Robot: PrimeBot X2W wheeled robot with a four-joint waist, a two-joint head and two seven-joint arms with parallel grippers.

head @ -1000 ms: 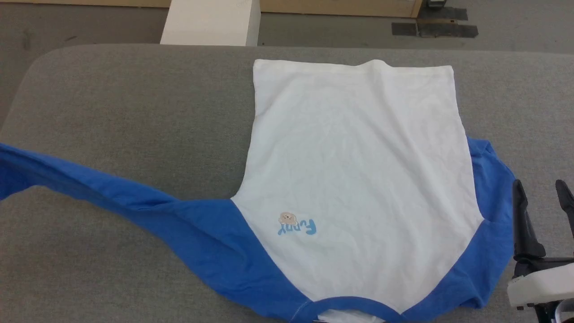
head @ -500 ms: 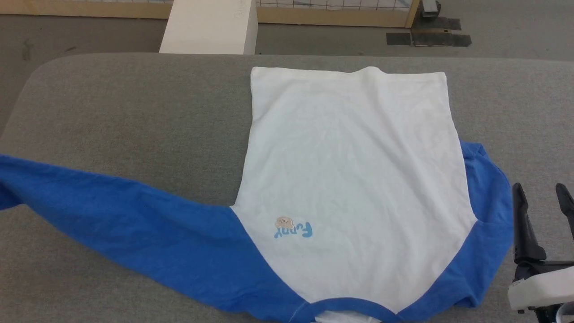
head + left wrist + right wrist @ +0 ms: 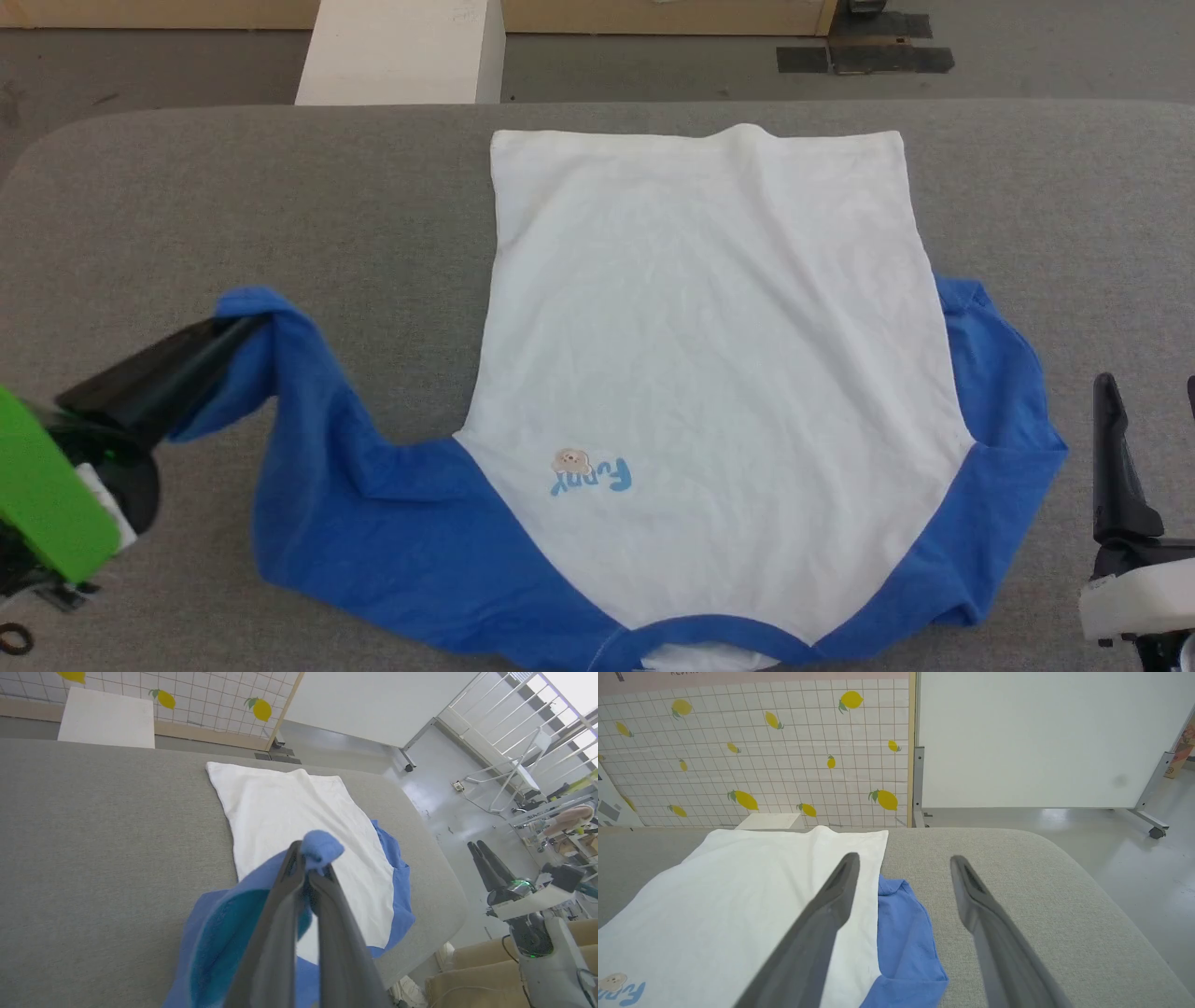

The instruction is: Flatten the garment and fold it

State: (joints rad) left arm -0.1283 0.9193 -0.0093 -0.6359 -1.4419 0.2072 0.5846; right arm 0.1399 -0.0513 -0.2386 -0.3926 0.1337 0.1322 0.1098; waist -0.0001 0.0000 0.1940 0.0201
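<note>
Garment (image 3: 709,373) flat on grey surface (image 3: 280,187), collar nearest, long axis running away. Left gripper (image 3: 245,327) clamped on blue sleeve end — white body lies to its right. Right gripper (image 3: 1148,392) spread, empty, beside the other sleeve.

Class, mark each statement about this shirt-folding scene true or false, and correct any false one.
1. The left tool is shut on a blue sleeve of the garment. True.
2. The right tool grips the other sleeve. False: it stands open and holds nothing, beside the garment.
3. The white box rests on the garment. False: it stands beyond the far edge of the grey table.
4. The blue print sits on the garment's white part. True.
</note>
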